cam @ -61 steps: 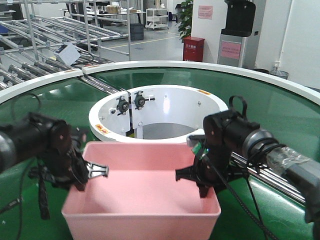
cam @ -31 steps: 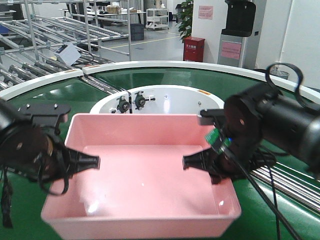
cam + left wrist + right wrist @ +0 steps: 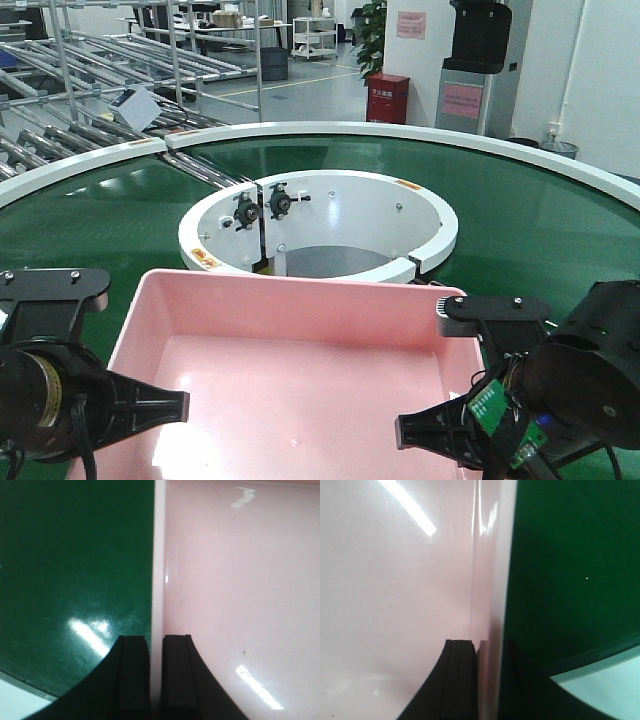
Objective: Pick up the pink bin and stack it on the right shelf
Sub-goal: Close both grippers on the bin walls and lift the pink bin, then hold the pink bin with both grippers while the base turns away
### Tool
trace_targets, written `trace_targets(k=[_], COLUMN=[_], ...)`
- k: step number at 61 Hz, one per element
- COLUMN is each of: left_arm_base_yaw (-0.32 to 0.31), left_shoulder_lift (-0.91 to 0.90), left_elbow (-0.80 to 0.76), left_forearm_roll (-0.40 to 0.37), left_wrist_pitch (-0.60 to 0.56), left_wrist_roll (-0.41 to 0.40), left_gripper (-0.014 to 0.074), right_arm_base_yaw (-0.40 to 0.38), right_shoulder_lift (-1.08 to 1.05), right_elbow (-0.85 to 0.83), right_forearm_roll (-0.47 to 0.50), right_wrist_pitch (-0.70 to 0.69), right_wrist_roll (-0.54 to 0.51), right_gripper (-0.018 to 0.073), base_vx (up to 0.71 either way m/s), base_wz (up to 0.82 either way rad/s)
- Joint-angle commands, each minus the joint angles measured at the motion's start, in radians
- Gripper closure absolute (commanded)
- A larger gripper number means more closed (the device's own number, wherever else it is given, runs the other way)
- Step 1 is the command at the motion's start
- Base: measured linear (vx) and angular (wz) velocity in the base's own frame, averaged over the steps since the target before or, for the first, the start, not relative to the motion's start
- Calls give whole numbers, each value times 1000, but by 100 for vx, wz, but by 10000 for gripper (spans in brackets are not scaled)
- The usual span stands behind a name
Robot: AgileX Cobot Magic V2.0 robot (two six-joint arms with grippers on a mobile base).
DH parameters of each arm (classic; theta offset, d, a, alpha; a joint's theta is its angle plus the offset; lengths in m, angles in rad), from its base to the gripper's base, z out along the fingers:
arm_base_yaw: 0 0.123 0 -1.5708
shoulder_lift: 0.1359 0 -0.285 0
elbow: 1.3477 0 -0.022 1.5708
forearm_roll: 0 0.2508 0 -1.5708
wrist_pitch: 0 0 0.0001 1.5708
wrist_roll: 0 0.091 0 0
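Observation:
The pink bin (image 3: 300, 370) fills the lower front view, held up close to the camera between both arms. My left gripper (image 3: 150, 405) is shut on the bin's left wall, one finger inside and one outside. In the left wrist view the two black fingers (image 3: 132, 680) pinch the pale rim (image 3: 159, 580). On the opposite wall my right gripper (image 3: 445, 435) is shut in the same way, and the right wrist view shows its fingers (image 3: 462, 680) clamping the wall (image 3: 490, 580). The right shelf is out of view.
A green curved conveyor belt (image 3: 520, 210) lies below and beyond the bin, around a white ring housing (image 3: 420, 215) with an open centre. Silver roller racks (image 3: 90, 50) stand at the back left. A red cabinet (image 3: 387, 97) and a grey machine (image 3: 478, 60) stand behind.
The bin, held by both grippers, has risen and come nearer the camera. Both arms have risen with it and now fill the lower corners of the front view, and the white ring is uncovered again.

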Motion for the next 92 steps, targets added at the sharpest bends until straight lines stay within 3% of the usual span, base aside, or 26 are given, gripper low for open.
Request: trace_targets(k=[1,92], left_arm_base_yaw=[0,0], left_shoulder_lift=[-41,-41], left_elbow=[-29,-29], left_forearm_roll=[90,90], left_wrist_pitch=[-34,-34], left_wrist_roll=[-16,-14], left_gripper=[582,582], right_arm_base_yaw=[-5,-8], right_shoulder_lift=[-37,-37], right_elbow=[-20,-20], right_forearm_roll=[-88,-88], right_wrist_pitch=[6,53], right_wrist_roll=[-12,-12], right_gripper=[496,496], base_vx=[0,0], base_wz=[0,0])
